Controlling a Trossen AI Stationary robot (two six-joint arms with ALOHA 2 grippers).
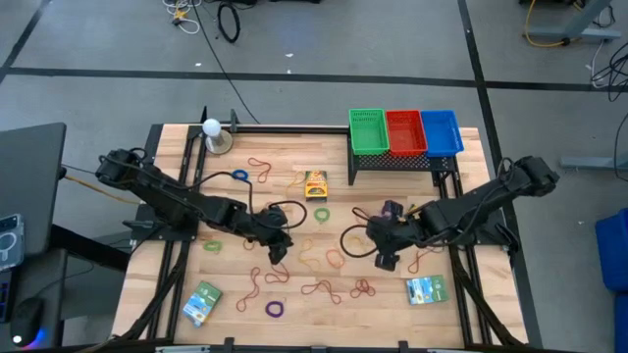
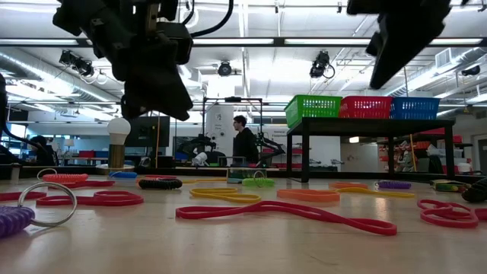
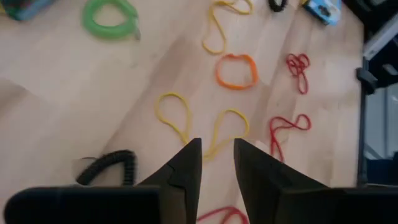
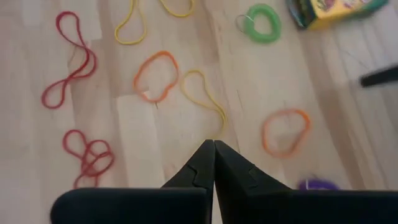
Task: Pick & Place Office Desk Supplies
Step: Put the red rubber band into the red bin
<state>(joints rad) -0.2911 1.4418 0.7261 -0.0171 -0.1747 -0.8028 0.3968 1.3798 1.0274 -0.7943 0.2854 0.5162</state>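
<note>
Rubber bands and rings lie scattered flat on the wooden table (image 1: 294, 294). The yellow crayon box (image 1: 315, 183) lies near the middle, and green-blue packets lie at the near left (image 1: 202, 302) and near right (image 1: 426, 289). My left gripper (image 1: 278, 245) hangs open above a yellow band (image 3: 214, 134), raised off the table in the low view (image 2: 152, 72). My right gripper (image 1: 385, 257) is shut and also raised (image 2: 399, 42); its tips (image 4: 214, 144) hover over the end of another yellow band (image 4: 202, 93), beside an orange band (image 4: 155, 76). I see no yellow bottle.
Green, red and blue bins (image 1: 404, 132) stand on a black rack at the far right. A white ball on a metal base (image 1: 212, 132) stands at the far left. A black coil (image 3: 112, 165), a green ring (image 3: 112, 15) and red bands (image 3: 289, 127) lie near the left gripper.
</note>
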